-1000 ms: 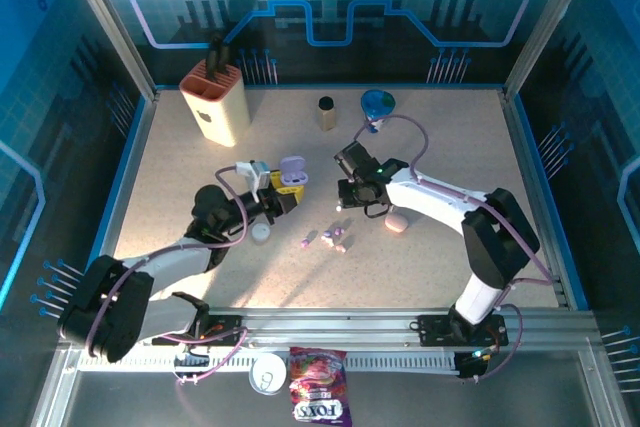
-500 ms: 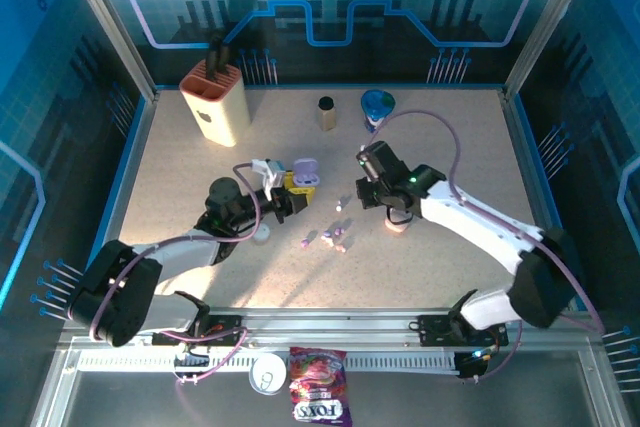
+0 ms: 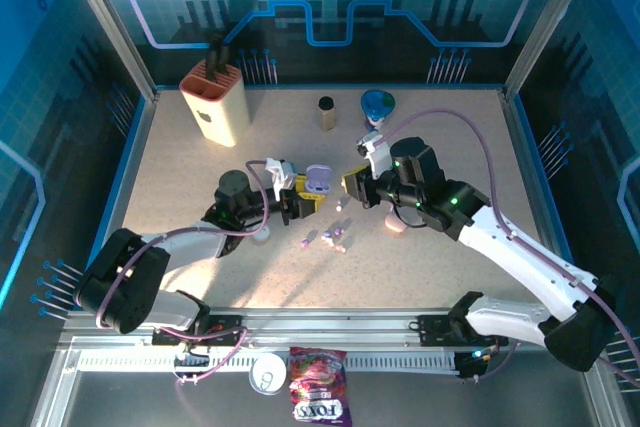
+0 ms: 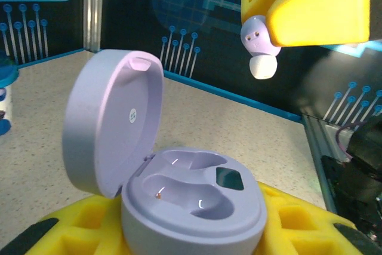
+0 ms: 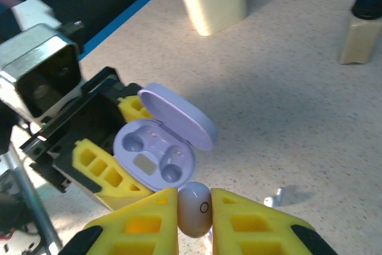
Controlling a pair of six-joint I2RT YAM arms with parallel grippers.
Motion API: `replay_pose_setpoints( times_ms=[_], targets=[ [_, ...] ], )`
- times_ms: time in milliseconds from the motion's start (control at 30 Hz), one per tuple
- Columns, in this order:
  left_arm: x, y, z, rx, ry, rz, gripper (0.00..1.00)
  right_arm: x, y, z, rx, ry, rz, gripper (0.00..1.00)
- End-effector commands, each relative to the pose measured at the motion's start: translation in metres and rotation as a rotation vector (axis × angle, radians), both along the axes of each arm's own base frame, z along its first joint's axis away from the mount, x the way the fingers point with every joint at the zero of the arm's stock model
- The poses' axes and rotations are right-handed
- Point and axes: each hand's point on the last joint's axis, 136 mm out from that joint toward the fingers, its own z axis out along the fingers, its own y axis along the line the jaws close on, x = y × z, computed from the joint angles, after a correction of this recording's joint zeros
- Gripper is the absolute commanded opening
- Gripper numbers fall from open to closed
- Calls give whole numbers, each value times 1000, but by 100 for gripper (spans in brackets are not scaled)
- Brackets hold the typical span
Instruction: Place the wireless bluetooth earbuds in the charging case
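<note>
The right claw [image 5: 195,212] is clenched on a tiny pale lilac plastic earbud [image 5: 194,207], pinched between its two yellow ribbed fingers. In the left wrist view this earbud [image 4: 259,45] hangs white tip down at 1 o'clock above the case, apart from it.

Just beside the right claw, at 10 o'clock in its own wrist view, is the open lilac pebble-shaped plastic charging case [image 5: 154,150]. Its lid is tilted back and its two moulded sockets face up. The left claw [image 3: 303,199] grasps this case by the base, a yellow finger on either side.

From above, several loose pink, purple and white plastic earbuds [image 3: 328,237] lie on the speckled beige tabletop [image 3: 420,277] at 6 o'clock of the held case, near it. A closed pink pebble-shaped case [image 3: 397,223] rests at 4 o'clock of the right claw. Farther off, a tan knife block [image 3: 215,102] stands at 10 o'clock. A small beige bottle with a dark cap [image 3: 326,112] stands at 12 o'clock, with a blue cup [image 3: 378,105] just to its 3 o'clock.
</note>
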Motion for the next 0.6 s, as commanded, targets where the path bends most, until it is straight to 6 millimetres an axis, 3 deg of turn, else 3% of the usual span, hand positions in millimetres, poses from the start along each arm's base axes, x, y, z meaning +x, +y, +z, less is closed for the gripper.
replay_pose_setpoints(
  times_ms=[0,567],
  targets=[
    [-12,-10,19,-33,-37,-101,29,-11,20,18,42,-49,116,15],
    [-18,-10,31,-65,-46,-120,29,-6,35,-9,-24,17,144,15]
  ],
)
